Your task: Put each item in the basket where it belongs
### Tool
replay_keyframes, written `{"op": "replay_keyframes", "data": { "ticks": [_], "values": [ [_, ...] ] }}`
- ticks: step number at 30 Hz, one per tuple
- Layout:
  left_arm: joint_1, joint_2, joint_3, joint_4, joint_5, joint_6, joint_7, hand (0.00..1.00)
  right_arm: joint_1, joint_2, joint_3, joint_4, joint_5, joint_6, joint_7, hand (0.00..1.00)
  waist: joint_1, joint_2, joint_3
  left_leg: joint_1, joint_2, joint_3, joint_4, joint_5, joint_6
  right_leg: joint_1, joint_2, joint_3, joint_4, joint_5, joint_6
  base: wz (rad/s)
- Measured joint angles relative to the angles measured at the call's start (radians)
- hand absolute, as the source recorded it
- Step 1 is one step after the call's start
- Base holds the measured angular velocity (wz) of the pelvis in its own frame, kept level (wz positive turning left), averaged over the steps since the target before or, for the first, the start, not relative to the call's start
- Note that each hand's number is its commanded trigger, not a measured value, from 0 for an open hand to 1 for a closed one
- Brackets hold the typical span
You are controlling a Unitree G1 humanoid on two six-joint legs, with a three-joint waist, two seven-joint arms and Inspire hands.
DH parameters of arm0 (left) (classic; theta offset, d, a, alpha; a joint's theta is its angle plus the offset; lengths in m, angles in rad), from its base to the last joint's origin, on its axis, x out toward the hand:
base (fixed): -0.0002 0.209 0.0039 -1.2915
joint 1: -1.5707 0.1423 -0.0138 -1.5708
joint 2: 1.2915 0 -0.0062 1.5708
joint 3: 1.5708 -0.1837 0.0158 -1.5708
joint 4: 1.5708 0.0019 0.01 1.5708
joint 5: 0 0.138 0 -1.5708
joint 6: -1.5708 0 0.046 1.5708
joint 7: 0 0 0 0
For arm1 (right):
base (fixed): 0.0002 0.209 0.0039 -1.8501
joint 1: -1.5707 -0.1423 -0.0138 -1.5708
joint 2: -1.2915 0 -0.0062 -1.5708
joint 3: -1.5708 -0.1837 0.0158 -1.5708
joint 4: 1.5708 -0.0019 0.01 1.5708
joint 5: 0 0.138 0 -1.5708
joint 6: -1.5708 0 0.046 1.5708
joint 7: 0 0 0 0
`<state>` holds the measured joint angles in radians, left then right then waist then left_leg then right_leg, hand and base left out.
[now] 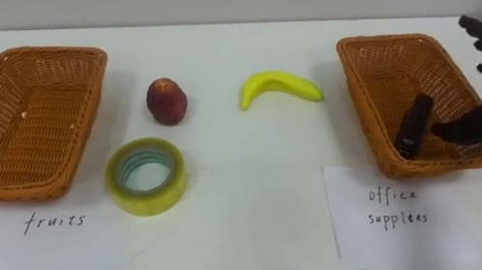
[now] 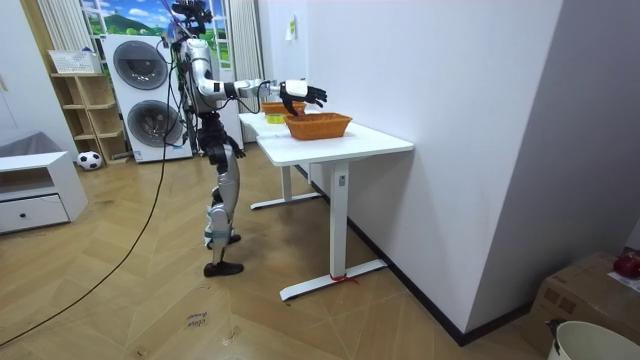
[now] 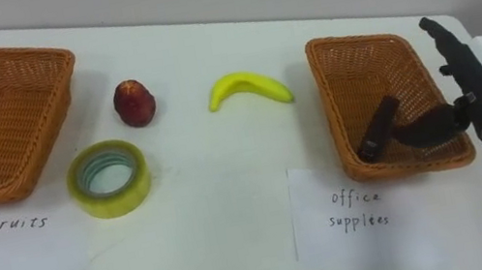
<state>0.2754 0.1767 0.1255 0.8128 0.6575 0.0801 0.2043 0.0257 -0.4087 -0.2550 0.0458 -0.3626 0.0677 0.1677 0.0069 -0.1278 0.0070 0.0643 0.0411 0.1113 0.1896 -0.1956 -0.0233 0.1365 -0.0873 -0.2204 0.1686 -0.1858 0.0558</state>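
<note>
White table [image 1: 225, 39] seen from the robot's head, the robot standing at its near edge. At 9 o'clock lies a rectangular brown wicker basket [image 1: 82, 122]. At 3 o'clock a second brown wicker basket [image 1: 360, 100] holds a short dark bar-shaped object [image 1: 413, 126], lying against the near wall. Between the baskets lie a round red fruit [image 1: 167, 100], a yellow banana [image 1: 279, 86] at 3 o'clock of it, and a yellow-green tape roll [image 1: 150, 201] at 6 o'clock of it. The right hand [image 3: 478, 85] hovers at the second basket's outer rim, fingers spread wide and empty, thumb reaching toward the dark object.
</note>
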Motion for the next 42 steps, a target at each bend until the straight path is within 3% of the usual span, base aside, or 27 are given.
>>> {"op": "replay_keyframes", "data": {
  "ticks": [19, 26, 30, 34, 42],
  "values": [
    [0.0, 0.001, 0.0, -0.003, 0.0, 0.0, -0.007, 0.0, -0.001, 0.0, 0.0, -0.009, 0.018, 0.0, 0.0, 0.0, 0.004, 0.002, -0.0026, 0.0, 0.0, 0.001, 0.0, 0.0, 0.0, 0.0, 0.0, 0.0, 0.002, 0.0, 0.0, 0.0],
    [-0.002, 0.002, 0.0, -0.003, 0.001, -0.001, -0.008, 0.0, -0.007, 0.0, 0.0, -0.164, 0.104, -0.002, -0.039, 0.0, 0.023, -0.005, -0.0082, 0.002, 0.001, 0.008, -0.002, 0.0, 0.0, -0.003, -0.001, 0.0, 0.001, 0.0, 0.0, -0.01],
    [-0.004, 0.002, 0.0, -0.004, 0.001, -0.001, -0.008, 0.0, -0.035, 0.0, 0.005, -0.191, 0.164, -0.004, -0.047, 0.0, 0.033, -0.012, -0.0024, 0.005, 0.001, 0.009, -0.002, 0.0, 0.0, 0.001, -0.001, -0.001, 0.001, 0.0, 0.0, -0.01],
    [-0.007, 0.001, -0.001, 0.0, 0.002, 0.0, -0.012, 0.0, -0.086, 0.0, 0.03, -0.192, 0.168, -0.005, -0.062, 0.0, 0.05, -0.003, 0.0044, 0.001, 0.001, 0.008, -0.002, 0.0, 0.0, 0.001, -0.001, -0.003, 0.001, 0.0, 0.0, 0.0],
    [-0.01, 0.0, -0.006, 0.0, 0.001, 0.004, -0.012, 0.0, -0.09, 0.0, 0.107, -0.192, 0.155, -0.004, -0.062, 0.0, 0.081, 0.0, 0.0053, -0.01, 0.0, -0.01, -0.002, 0.0, 0.0, 0.0, -0.001, -0.029, 0.002, 0.0, 0.0, 0.06]
  ]
}}
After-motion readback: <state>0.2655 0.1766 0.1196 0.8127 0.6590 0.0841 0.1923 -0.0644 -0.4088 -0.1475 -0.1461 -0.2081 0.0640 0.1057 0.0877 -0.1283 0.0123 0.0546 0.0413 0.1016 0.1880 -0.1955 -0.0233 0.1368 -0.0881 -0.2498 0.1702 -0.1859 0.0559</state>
